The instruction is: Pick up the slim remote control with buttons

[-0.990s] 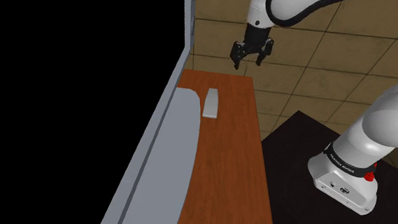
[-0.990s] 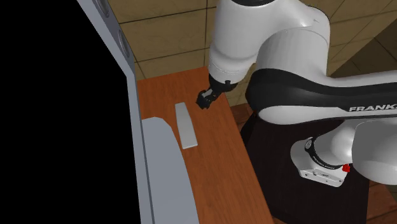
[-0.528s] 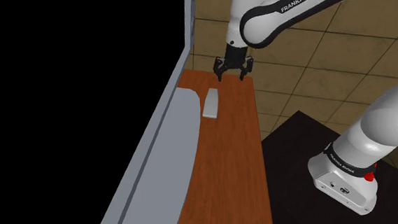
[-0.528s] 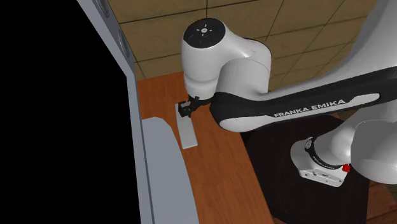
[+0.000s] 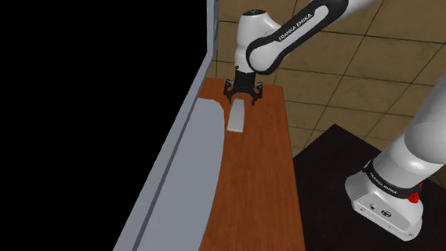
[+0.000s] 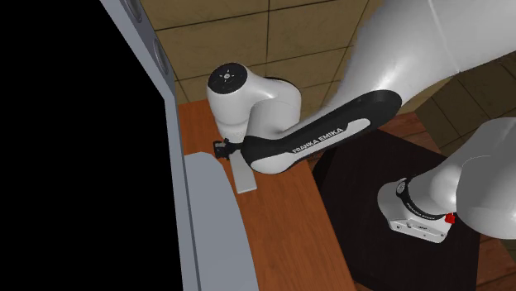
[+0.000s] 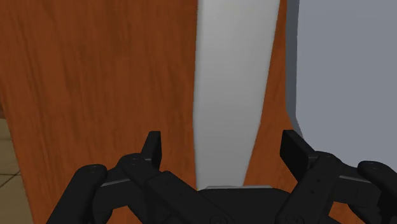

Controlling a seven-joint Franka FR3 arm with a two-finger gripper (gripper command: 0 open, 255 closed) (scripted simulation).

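The remote control (image 5: 235, 120) is a slim, plain white-grey slab lying flat on the reddish-brown wooden tabletop (image 5: 256, 182); no buttons are drawn on it. In the second exterior view the arm covers most of the remote (image 6: 244, 178). My black gripper (image 5: 243, 96) hangs just above the remote's far end, open. In the wrist view the remote (image 7: 232, 83) runs lengthwise between the two fingers (image 7: 153, 147), which stand apart on either side without touching it; the gripper (image 7: 224, 151) holds nothing.
A wide pale grey slab (image 5: 193, 177) lies along the table beside the remote, against a grey wall panel (image 5: 165, 171). Beyond the panel is a black area. Tiled floor (image 5: 343, 52) lies past the table's far end. My dark stand (image 5: 333, 162) is close to the table's side.
The arm has swung toward the shoulder view's left and lowered, bringing the gripper from above the floor past the table's far end to just over the remote. The fingers stayed open.
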